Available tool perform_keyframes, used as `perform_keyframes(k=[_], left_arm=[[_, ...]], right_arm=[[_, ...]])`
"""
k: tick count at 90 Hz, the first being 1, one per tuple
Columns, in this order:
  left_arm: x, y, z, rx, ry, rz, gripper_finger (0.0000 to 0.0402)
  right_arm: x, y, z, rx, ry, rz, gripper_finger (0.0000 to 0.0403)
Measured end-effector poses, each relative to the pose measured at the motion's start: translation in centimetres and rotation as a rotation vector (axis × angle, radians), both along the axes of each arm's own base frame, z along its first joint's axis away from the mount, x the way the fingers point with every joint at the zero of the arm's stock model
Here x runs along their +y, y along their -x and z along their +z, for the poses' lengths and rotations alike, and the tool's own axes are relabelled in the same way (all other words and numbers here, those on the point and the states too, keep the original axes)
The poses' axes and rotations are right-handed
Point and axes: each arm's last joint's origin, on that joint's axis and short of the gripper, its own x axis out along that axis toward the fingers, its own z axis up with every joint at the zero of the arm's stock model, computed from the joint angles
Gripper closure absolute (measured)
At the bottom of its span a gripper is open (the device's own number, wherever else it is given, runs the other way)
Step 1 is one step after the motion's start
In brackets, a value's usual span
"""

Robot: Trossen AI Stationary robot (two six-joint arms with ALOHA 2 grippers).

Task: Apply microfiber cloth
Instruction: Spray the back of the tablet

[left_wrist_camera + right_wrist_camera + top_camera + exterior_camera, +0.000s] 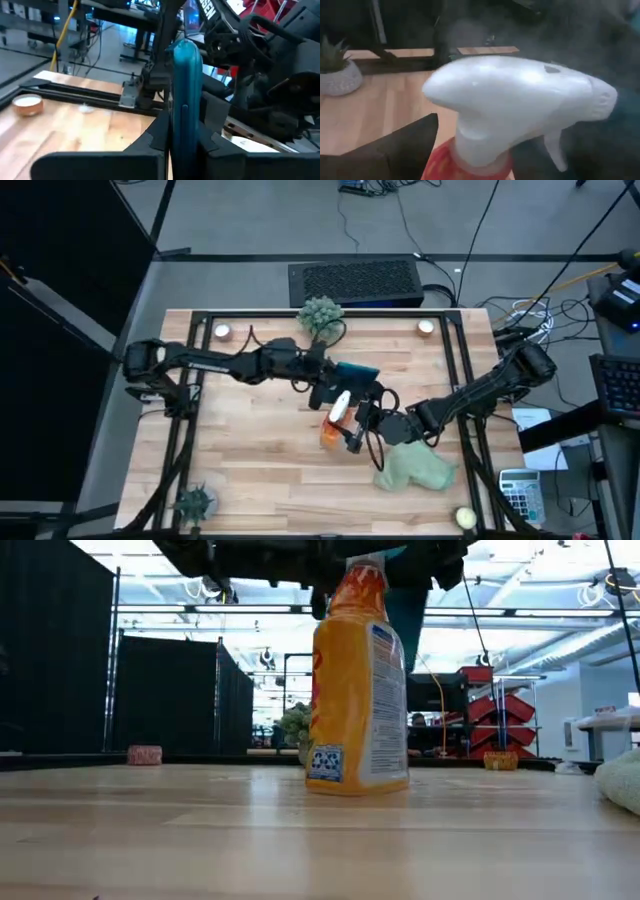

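Note:
An orange spray bottle (358, 690) with a white spray head (520, 95) stands on its base at the table's middle (335, 420). My right gripper (352, 428) reaches it from the right and is shut at its neck. My left gripper (325, 390) comes from the left and is shut on a teal tablet (358, 370), held edge-on just behind the bottle. The pale green microfiber cloth (415, 468) lies rumpled on the table to the near right, under my right arm, and shows at the low view's right edge (625, 780). No gripper touches it. My left gripper pinches the teal tablet's two flat faces (184, 131) between its two fingers, near one end. The tablet stands on edge, rising upright past the fingers, lifted clear of the table. My right gripper is at the bottle's neck (451, 159), just under the white head. One finger (405, 145) lies against the neck's side. The other is lost in the dark beside the trigger. The bottle stands upright with its base on the table.
A spiky plant (320, 313) stands at the far edge and another (195, 502) at the near left corner. Small white dishes (223, 332) (426, 327) sit at the far corners. A pale ball (465, 518) lies near right. Black frame rails (190, 410) run along both sides.

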Motion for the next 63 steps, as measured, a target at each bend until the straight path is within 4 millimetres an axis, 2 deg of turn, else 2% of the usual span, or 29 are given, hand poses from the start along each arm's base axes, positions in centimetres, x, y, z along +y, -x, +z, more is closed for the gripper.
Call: perform_keyframes(k=[18,28,36,57,63], left_arm=[[0.04,-0.10,0.33,-0.012,0.000,0.001,0.0389],[0.04,-0.10,0.33,-0.012,0.001,0.001,0.0389],[0.04,-0.09,0.35,-0.012,0.001,0.001,0.0389],[0.01,-0.09,0.35,-0.012,0.002,0.000,0.0389],[0.01,-0.10,0.36,-0.013,0.002,-0.001,0.0389]], right_arm=[[-0.03,0.00,-0.03,0.005,0.006,0.000,0.0020],[-0.03,0.00,-0.03,0.005,0.006,-0.001,0.0040],[-0.05,0.00,-0.04,0.005,0.007,-0.003,0.0077],[-0.04,0.05,-0.14,0.011,-0.010,-0.004,0.0212],[-0.05,0.05,-0.13,0.012,-0.007,-0.003,0.0228]])
